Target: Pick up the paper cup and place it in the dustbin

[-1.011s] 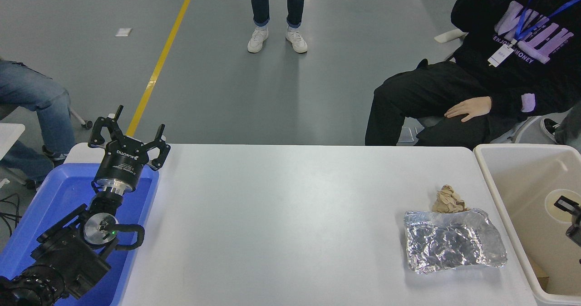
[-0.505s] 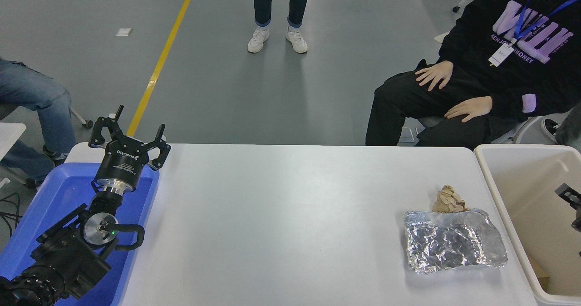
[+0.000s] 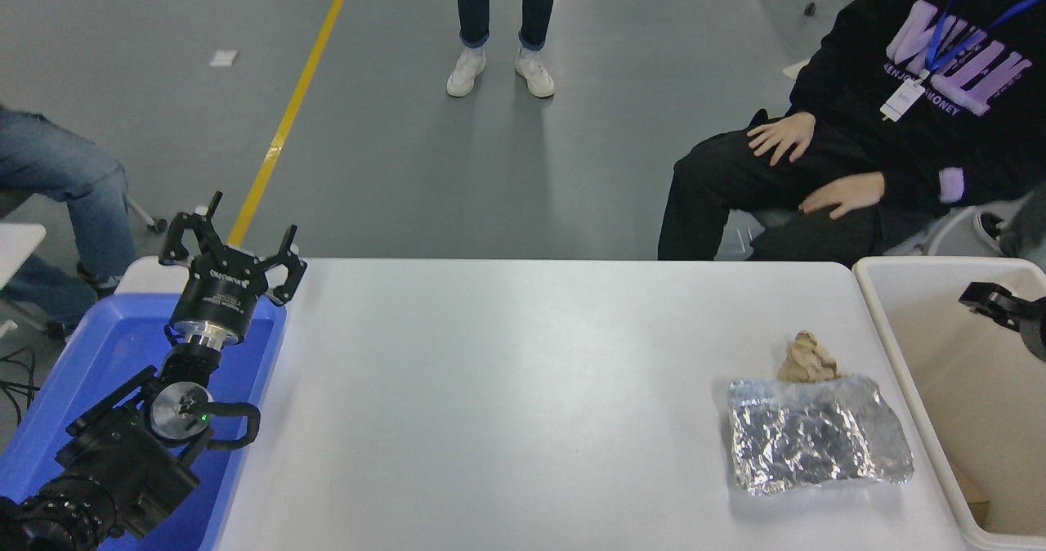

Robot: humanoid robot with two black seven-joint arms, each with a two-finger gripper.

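The paper cup is not in view. The dustbin [image 3: 878, 314], a cream plastic bin with a thick rim, stands off the table's right end. Only a black tip of my right gripper [image 3: 999, 302] shows at the right edge, above the bin's far part, with nothing visible in it. My left gripper [image 3: 232, 240] is open and empty, parked over the blue tray [image 3: 98, 355] at the lower left.
A crumpled brown paper ball [image 3: 806, 360] and a crinkled silver foil bag [image 3: 817, 435] lie on the white table [image 3: 507, 387] near the bin. A person sits beyond the far right corner, others stand or sit further off.
A second ago the cup's cream mouth showed at my right gripper inside the bin; it no longer shows. The right gripper has moved up and toward the bin's far side.
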